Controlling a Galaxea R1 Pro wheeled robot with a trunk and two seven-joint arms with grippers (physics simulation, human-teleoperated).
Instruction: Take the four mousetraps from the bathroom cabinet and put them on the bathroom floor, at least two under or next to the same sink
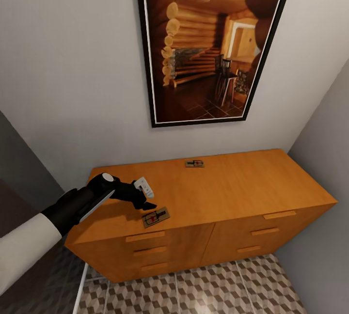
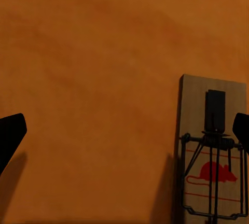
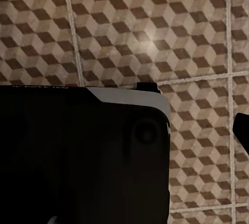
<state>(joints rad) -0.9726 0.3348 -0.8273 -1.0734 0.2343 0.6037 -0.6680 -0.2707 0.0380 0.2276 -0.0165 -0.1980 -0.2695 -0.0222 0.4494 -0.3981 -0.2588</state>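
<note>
**Two traps on the cabinet top, left hand beside the near one**

Near trap [image 1: 156,217]: flat tan wooden board, rectangular, with dark wire and a red mouse print. Lies flat near the front edge of the cabinet [image 1: 232,193], toward its left end. In the left wrist view the same trap [image 2: 212,149] lies on bare orange wood, close to one dark fingertip.

Far trap [image 1: 194,163]: same make, flat, near the back edge by the wall, well apart from the first.

Left hand [image 1: 141,201]: black, reaching over the cabinet top just beside the near trap. Its fingers [image 2: 11,133] stand wide apart in the left wrist view, with nothing between them.

Right hand: one dark fingertip [image 3: 241,129] shows at the edge of the right wrist view; how far it is open cannot be told.

Cabinet: low, wide, smooth orange-brown wood, two columns of drawers with slim wooden bar handles. Stands against a pale wall in a narrow recess.

Floor [image 1: 203,290]: square tiles, brown-and-beige cube pattern, pale grout. Same tiles [image 3: 129,27] under the right wrist, partly covered by a black and white robot part.

Wall: large black-framed picture [image 1: 211,42] of a log-cabin interior, above the cabinet.
</note>
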